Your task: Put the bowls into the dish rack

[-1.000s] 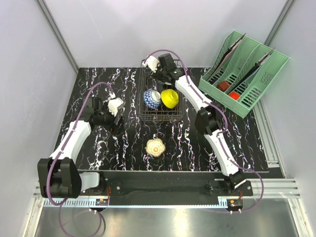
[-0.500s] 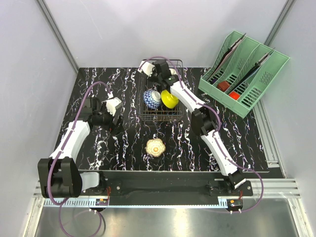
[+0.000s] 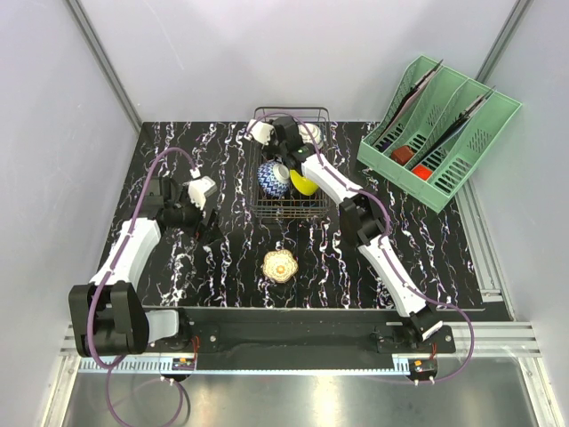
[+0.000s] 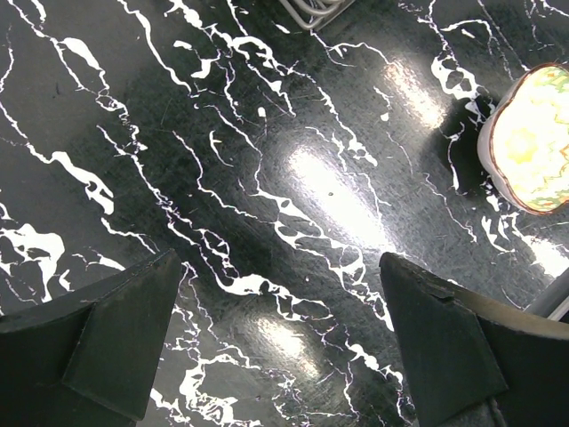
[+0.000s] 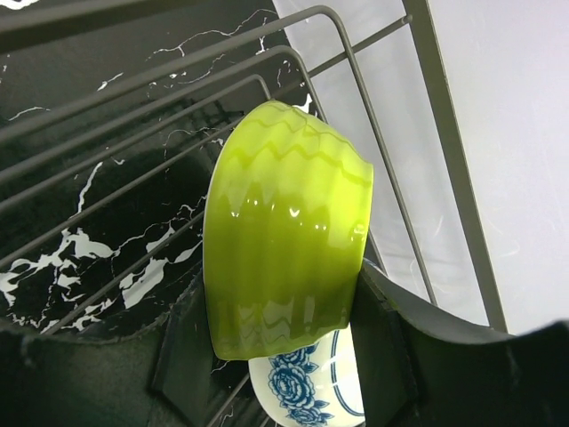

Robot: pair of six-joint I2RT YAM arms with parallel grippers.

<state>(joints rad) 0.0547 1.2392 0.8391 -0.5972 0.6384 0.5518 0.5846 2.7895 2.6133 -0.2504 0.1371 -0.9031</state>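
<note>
In the right wrist view my right gripper (image 5: 284,331) is opening around a lime-green bowl (image 5: 284,231), on its side over the wires of the dish rack (image 5: 377,133). A white bowl with blue flowers (image 5: 307,387) lies just under it. From above, the right gripper (image 3: 286,140) is at the far end of the dish rack (image 3: 284,214), and the arm hides the green bowl. The rack holds a blue-patterned bowl (image 3: 271,176), a yellow bowl (image 3: 307,184) and a white bowl (image 3: 311,133). A scalloped bowl (image 3: 282,264) sits on the table. My left gripper (image 3: 206,216) is open and empty.
A mint-green slotted organizer (image 3: 437,133) stands at the back right with dark and red items in it. The left wrist view shows the left gripper (image 4: 277,267) over black marbled tabletop (image 4: 293,133), with the scalloped bowl (image 4: 533,138) at the right edge. Grey walls close in the table.
The right arm has swung left and its wrist has come down over the far end of the rack. The left arm has drifted slightly to the left.
</note>
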